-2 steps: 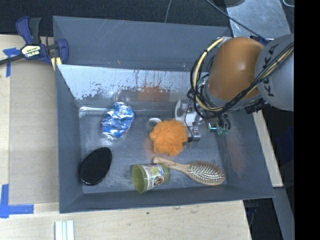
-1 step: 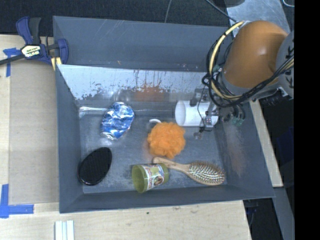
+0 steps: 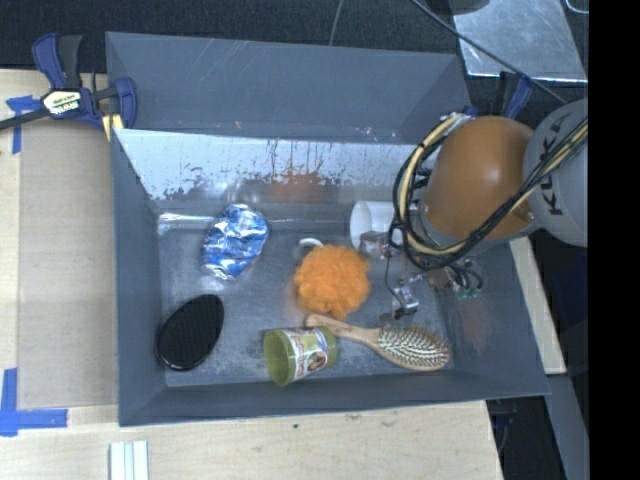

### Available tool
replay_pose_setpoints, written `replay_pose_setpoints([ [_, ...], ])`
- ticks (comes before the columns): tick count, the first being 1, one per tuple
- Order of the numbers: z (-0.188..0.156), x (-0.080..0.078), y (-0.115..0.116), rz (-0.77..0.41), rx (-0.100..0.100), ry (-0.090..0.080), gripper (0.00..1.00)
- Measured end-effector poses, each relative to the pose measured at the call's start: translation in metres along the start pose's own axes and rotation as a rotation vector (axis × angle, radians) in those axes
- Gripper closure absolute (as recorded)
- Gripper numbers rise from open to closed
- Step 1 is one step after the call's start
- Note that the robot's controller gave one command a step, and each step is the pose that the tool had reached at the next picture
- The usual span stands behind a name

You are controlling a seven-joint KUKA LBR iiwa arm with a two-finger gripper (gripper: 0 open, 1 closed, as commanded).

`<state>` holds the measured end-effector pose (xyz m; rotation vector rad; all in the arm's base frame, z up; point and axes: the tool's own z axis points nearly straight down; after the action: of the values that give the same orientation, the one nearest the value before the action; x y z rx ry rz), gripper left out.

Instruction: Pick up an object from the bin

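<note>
The arm comes in over the right wall of the grey metal bin (image 3: 280,88), its orange-covered wrist and looped cables above the right end of the floor. The hand (image 3: 405,298) hangs low there, just right of an orange mesh bath pouf (image 3: 332,278) and just above the bristled head of a wooden hairbrush (image 3: 400,345), which lies along the front wall with its handle pointing left. Whether the hand is released or clenched cannot be told. A white cup (image 3: 368,223) sits by the back wall, beside the wrist. A green jar (image 3: 297,355) lies on its side at the front, a black oval brush (image 3: 190,331) in the front left corner, and a crumpled blue-and-white packet (image 3: 235,240) towards the back left.
</note>
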<state>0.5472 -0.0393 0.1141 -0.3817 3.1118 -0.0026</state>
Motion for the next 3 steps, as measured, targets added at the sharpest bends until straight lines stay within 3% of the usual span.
replay_pose_setpoints([
  [1, 0.034, -0.069, 0.065, -0.141, -0.002, -0.006, 0.00],
  [2, 0.033, -0.067, 0.061, -0.134, 0.001, -0.005, 1.00],
  [3, 0.010, -0.045, 0.114, -0.195, -0.002, -0.008, 1.00],
])
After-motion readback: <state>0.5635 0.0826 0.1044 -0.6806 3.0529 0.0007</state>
